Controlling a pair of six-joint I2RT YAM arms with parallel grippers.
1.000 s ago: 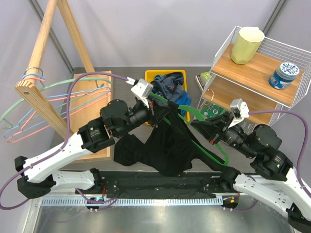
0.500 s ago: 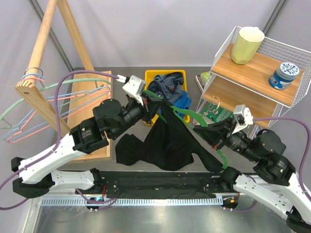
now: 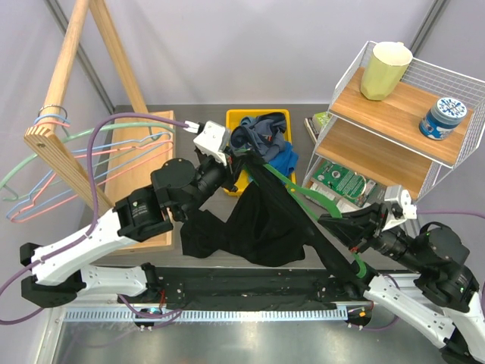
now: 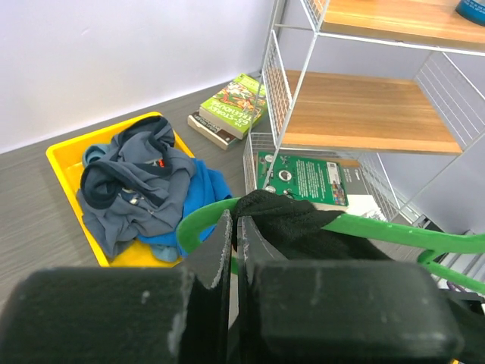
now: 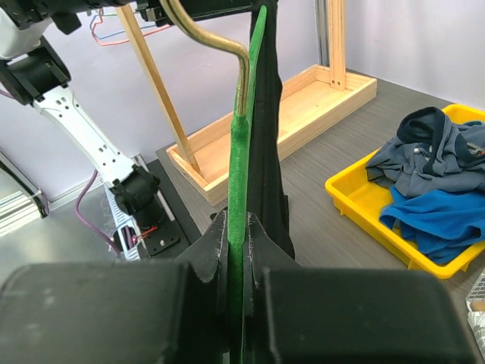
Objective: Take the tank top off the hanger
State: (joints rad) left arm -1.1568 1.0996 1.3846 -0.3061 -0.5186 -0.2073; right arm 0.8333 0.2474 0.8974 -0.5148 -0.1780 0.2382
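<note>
left fingers [image 4: 216,244] pinching tank top [image 3: 258,224], right fingers [image 5: 262,246] clamped on hanger [image 5: 240,144], right arm drawn back and rightward since before, hanger pulled along

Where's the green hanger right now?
Top view, centre: the hanger slants from the left gripper to the right gripper, which clamps it, with the black tank top draped over it.

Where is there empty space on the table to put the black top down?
Bare grey table lies between the yellow tray and the wooden stand's base. The middle shelf board is bare too. Crowded: the tray, full of clothes, and under the shelf, packets.
</note>
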